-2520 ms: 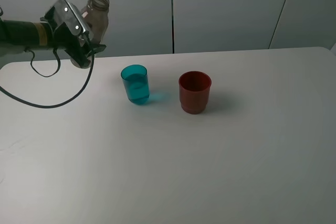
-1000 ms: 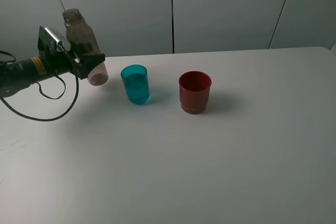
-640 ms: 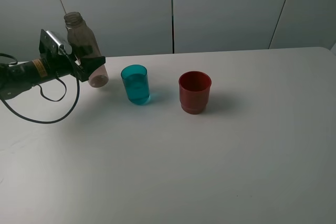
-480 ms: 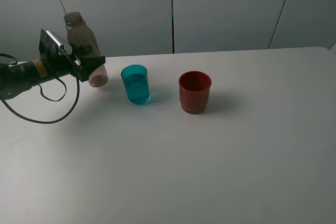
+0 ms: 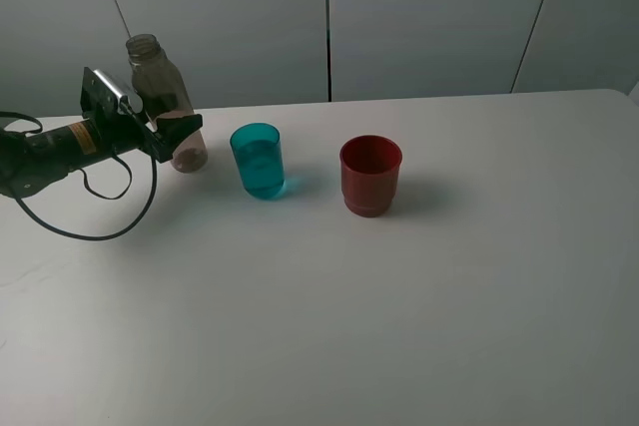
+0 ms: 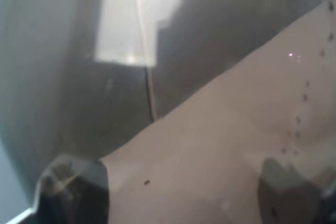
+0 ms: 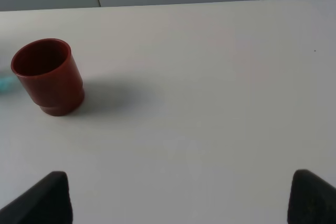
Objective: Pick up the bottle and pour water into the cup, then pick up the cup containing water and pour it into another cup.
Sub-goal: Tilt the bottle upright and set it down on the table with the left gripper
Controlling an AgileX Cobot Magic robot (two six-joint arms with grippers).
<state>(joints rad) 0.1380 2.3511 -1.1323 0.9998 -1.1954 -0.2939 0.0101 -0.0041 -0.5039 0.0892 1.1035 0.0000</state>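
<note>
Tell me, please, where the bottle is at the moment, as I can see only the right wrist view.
Observer: The bottle stands nearly upright near the back left of the table, left of the teal cup.
Operator: Is anything holding it?
Observer: Yes, the left pincer is shut on its lower half.
Operator: And has the teal cup been filled?
Observer: Partly; the exterior high view shows water in it.
</note>
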